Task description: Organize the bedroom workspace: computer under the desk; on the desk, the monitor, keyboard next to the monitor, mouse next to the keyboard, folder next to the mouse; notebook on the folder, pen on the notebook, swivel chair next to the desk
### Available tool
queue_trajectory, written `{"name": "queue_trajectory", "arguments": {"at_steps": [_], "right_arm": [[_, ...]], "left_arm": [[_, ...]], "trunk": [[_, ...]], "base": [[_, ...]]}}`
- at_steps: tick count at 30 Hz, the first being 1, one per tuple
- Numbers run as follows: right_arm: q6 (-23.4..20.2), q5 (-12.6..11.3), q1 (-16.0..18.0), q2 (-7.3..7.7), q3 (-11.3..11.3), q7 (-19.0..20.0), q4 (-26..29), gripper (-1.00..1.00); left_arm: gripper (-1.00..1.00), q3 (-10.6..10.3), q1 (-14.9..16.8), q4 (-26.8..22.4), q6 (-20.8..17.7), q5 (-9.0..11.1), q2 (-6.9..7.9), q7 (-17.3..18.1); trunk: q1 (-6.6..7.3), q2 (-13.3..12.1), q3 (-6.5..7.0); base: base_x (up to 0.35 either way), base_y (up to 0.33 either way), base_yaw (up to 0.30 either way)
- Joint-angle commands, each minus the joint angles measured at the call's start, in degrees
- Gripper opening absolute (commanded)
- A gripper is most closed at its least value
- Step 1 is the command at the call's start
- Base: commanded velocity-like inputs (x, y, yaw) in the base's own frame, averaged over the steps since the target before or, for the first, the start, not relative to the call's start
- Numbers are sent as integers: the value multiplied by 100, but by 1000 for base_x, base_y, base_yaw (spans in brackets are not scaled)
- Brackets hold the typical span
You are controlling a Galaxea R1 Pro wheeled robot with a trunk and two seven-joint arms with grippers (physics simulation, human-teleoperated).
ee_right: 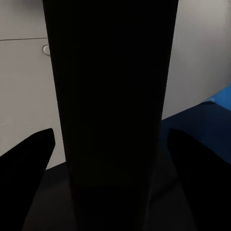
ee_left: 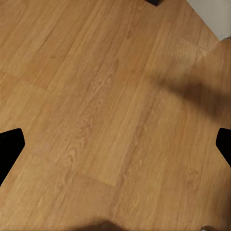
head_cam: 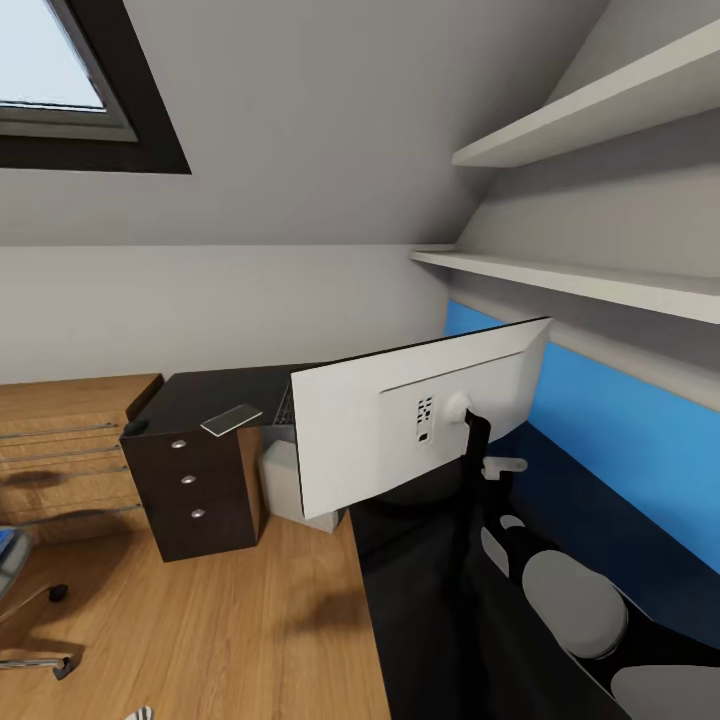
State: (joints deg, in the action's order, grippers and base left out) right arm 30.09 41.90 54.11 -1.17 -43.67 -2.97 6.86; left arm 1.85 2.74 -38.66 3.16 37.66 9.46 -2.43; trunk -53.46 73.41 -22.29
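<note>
Head view: monitor (head_cam: 400, 425) stands on desk (head_cam: 430, 600), pale back showing.

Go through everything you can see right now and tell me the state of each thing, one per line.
monitor: upright on the desk, pale back to camera
drawers: all three closed
notebook: lying flat on the desk above the drawers
computer: standing on the floor under the desk
left gripper: fingers apart, over bare floor
right gripper: fingers apart either side of the monitor's stand

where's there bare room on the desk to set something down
Bare black top lies on the desk between the notebook and the wall. Around the monitor there is bare top too, beside its stand and along the blue panel.
</note>
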Motion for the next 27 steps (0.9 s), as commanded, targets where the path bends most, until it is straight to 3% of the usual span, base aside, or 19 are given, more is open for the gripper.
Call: {"name": "queue_trajectory", "arguments": {"at_steps": [1, 13, 27], "right_arm": [[6, 134, 4, -6, -45, -19, -13, -100], [-9, 136, 4, -8, -45, -27, -15, -100], [13, 148, 4, -21, -45, -20, -24, -100]], "left_arm": [[100, -20, 3, -2, 16, 60, 3, -21], [100, -25, 3, -2, 17, 59, 3, -38], [100, -27, 5, 6, 17, 66, 3, -34]], "trunk": [[0, 4, -7], [0, 4, -7], [0, 4, -7]], "base": [[0, 0, 0], [-24, 0, 0], [-267, 0, 0]]}}
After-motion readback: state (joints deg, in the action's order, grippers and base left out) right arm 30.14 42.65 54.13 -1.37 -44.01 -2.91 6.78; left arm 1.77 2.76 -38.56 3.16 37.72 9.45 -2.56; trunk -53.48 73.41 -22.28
